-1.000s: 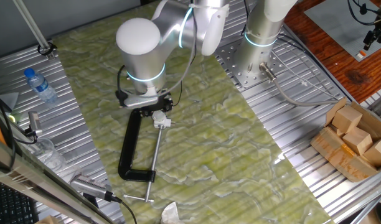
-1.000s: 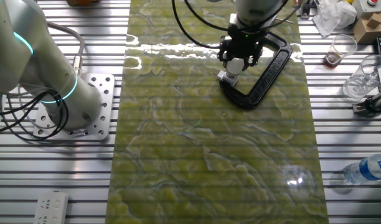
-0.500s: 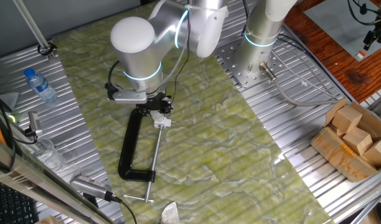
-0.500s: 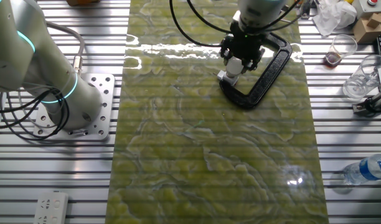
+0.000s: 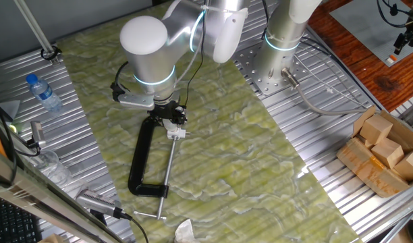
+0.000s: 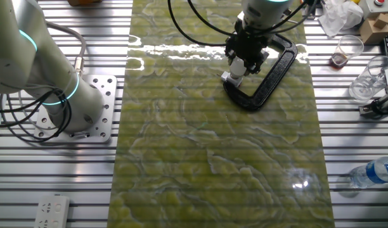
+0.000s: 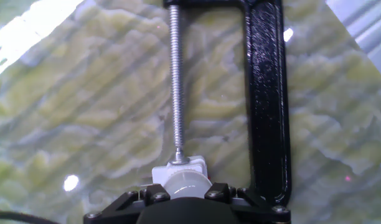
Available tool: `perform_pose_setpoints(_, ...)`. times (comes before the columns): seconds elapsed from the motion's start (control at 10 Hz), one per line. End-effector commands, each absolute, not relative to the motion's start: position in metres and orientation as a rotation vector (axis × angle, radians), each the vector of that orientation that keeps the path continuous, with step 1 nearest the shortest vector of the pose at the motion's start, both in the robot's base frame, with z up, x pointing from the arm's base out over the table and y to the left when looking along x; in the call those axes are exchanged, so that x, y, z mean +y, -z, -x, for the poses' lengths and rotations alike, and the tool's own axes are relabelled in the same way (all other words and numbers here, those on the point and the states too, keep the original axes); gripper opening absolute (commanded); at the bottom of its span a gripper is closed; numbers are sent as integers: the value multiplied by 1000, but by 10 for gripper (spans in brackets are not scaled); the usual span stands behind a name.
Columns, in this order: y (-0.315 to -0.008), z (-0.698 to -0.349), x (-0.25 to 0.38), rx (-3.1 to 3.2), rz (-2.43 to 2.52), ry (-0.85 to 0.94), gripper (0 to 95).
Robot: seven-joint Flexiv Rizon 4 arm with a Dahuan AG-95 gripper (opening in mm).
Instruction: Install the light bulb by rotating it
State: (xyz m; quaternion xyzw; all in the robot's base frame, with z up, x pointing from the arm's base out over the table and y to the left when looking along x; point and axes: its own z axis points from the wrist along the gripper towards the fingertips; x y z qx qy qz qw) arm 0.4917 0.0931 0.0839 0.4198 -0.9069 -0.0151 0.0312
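The light bulb (image 7: pixel 185 185), pale grey-white and round, sits in a small white socket block (image 7: pixel 181 168) held at the screw end of a black C-clamp (image 7: pixel 268 93) lying flat on the green mat. My gripper (image 7: pixel 185 194) is shut on the bulb, with one black finger on each side. In the other fixed view the bulb (image 6: pixel 238 65) shows white between the fingers, just above the socket block (image 6: pixel 229 77). In one fixed view my gripper (image 5: pixel 171 119) partly hides the bulb; the socket block (image 5: pixel 177 133) and the clamp (image 5: pixel 142 158) show below it.
The clamp's threaded screw (image 7: pixel 176 81) runs away from the socket. A water bottle (image 5: pixel 43 93) lies at the left, a box of wooden blocks (image 5: pixel 385 152) at the right, a second arm's base (image 5: pixel 281 61) behind. A plastic cup (image 6: pixel 349 49) stands nearby.
My wrist has turned about the bulb's axis while the fingers stayed shut on it. The bulb, socket block and clamp remain in the same place.
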Motion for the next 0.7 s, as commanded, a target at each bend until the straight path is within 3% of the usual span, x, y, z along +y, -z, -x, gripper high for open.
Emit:
perform_pose_setpoints(0.1, -84, -491, 94, -2805, -1274, 45, 0)
perform_pose_setpoints(0.7, -83, -491, 94, -2941, -959, 30, 0)
